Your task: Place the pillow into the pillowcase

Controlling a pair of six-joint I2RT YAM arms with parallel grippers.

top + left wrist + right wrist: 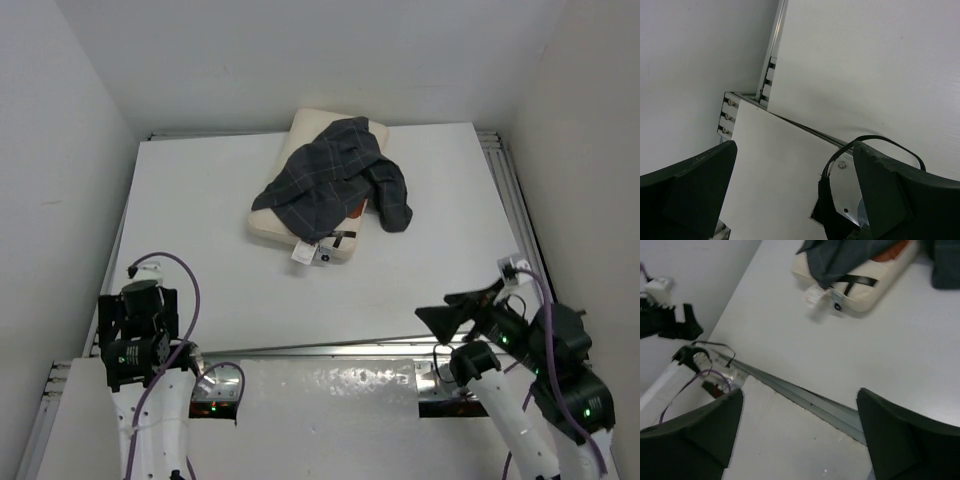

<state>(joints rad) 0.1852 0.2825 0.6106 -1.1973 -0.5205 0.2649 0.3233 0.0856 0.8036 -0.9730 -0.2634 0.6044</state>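
We see the pillow [272, 226] at the upper middle of the counter [200, 220], with the pillowcase [330, 175] heaped on top (not around it). Our left gripper [795, 150] and right gripper [800, 392] are spread wide, holding nothing.

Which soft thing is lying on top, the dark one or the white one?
The dark checked pillowcase is on top. It lies crumpled over the cream pillow, which sits flat on the table with only its edges showing.

A cream-white rectangular soft pillow [300, 228] lies flat at the table's far centre, white tags at its near edge, a limp charcoal-grey checked pillowcase [335, 175] draped crumpled across its top.
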